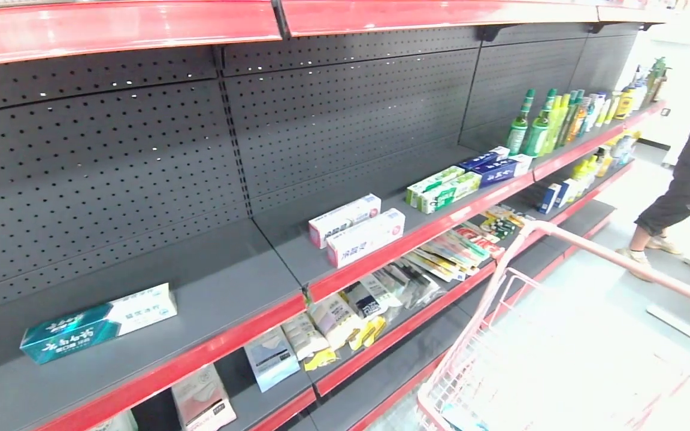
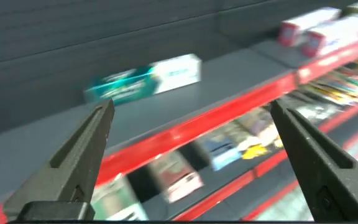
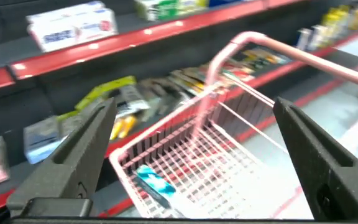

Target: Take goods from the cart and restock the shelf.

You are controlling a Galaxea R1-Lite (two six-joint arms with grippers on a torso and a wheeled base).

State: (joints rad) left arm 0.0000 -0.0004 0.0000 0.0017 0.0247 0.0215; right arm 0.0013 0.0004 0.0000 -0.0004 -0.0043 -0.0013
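1. Two grippers, both mine, both spread wide with nothing between the jaws. The right gripper (image 3: 191, 155) hangs over the cart (image 3: 260, 43), and the left gripper (image 2: 191, 155) faces the shelf (image 2: 235, 78).
2. The thing to fetch is the teal box (image 3: 154, 183), lying flat on the cart's wire floor near a corner of the basket. I judge the pick has not yet begun.
3. I'd bring the right gripper straight down over the middle of the teal box, jaws across its narrow width rather than its length, so it won't pivot when lifted.
4. The wire wall stands just beside it, so I'd keep my fingers off the mesh and the rim to avoid a snag.
5. It looks like light card. I'd close just enough to hold it, not crush it.
6. For placing, the shelf has a bare stretch between the shelved box (image 1: 99, 323) and the white boxes (image 1: 357, 230). I'd aim there and lay it flat like its neighbours.
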